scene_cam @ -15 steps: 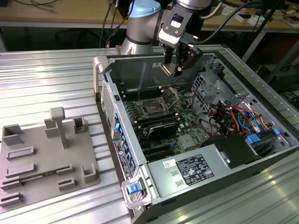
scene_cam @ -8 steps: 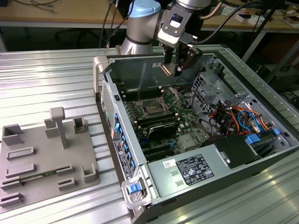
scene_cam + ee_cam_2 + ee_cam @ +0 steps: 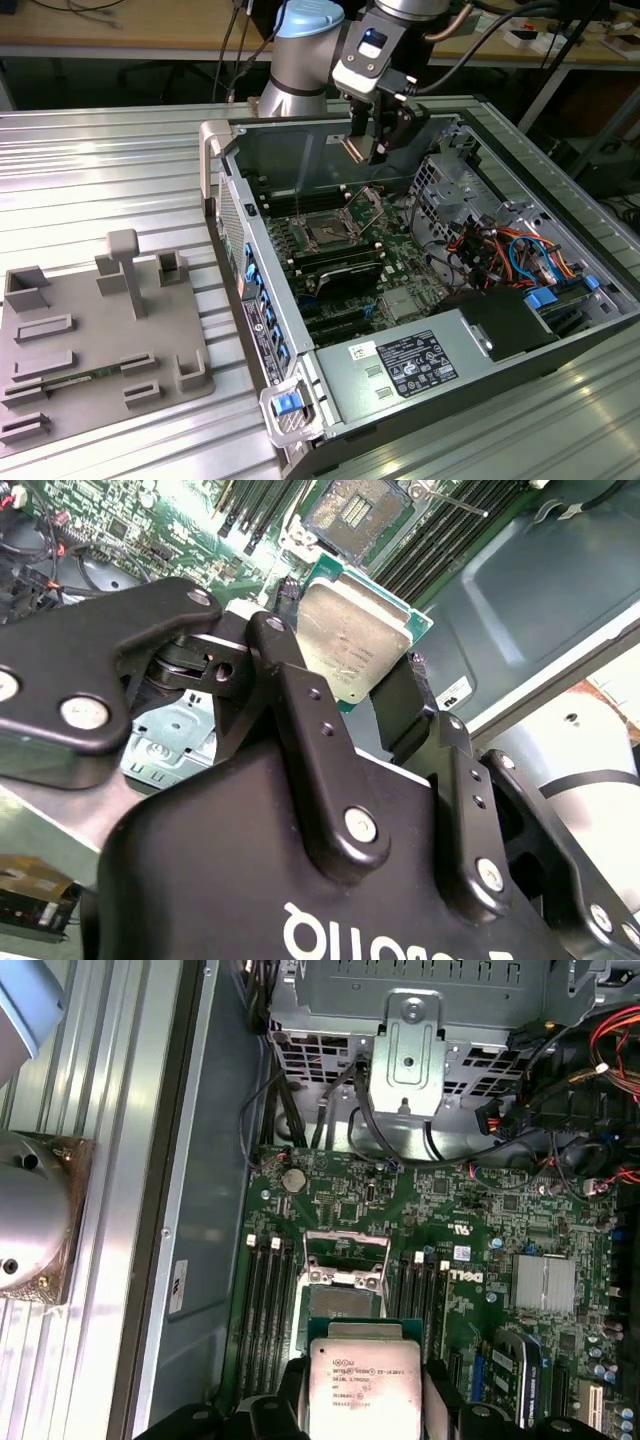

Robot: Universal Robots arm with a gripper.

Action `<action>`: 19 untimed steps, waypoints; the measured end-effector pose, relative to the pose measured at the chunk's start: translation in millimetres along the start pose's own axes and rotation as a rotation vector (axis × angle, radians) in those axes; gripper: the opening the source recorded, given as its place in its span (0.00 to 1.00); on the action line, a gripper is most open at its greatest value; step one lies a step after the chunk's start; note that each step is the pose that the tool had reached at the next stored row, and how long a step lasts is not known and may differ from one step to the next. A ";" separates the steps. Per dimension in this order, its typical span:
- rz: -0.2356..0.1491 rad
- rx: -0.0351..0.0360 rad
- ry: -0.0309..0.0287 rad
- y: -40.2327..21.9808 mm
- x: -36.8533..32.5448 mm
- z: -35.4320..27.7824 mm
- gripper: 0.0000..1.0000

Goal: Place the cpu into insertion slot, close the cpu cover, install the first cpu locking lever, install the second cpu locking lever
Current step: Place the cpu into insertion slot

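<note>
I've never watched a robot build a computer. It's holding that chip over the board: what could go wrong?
The gripper pinches the cpu only by its edges, so it might slip or tilt. The insertion slot is small; coming down askew could damage it. The open cpu cover might get clipped.

We find the cpu [image 3: 364, 1390] cut by the picture's edge, its base behind the fingers [image 3: 310, 735], slot [image 3: 345, 1298] partly hidden

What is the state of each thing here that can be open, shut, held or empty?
Small flat silver-grey square cpu: held, not yet seated.
Black gripper: shut on the cpu.
Small square dark insertion slot, silvery rim: empty, uncovered.
Thin silvery hinged cpu cover: raised open.
Grey metal computer case: side panel off.
</note>
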State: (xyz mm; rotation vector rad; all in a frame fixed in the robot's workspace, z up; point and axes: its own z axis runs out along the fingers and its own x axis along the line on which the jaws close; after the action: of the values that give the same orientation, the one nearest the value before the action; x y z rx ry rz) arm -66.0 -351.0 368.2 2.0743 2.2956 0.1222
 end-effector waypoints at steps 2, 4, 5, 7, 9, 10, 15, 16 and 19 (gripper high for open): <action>0.017 -0.0004 -0.0014 -0.5 0.1 0.0 0.55; 0.038 -0.0008 -0.0032 -1.6 0.2 0.1 0.55; 0.047 -0.0012 -0.0038 -2.8 0.3 0.6 0.55; 0.060 -0.0012 -0.0052 -3.9 0.4 1.3 0.55; 0.070 -0.0014 -0.0061 -4.2 0.3 3.2 0.55; 0.073 -0.0013 -0.0064 -4.3 0.3 3.8 0.55; 0.086 -0.0014 -0.0076 -4.7 0.3 7.2 0.55; 0.088 -0.0014 -0.0078 -4.8 0.3 7.7 0.55; 0.096 -0.0013 -0.0085 -4.9 0.2 9.4 0.55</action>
State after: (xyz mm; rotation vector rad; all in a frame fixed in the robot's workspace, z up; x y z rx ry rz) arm -70.1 -350.9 358.4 2.1799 2.1910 0.1180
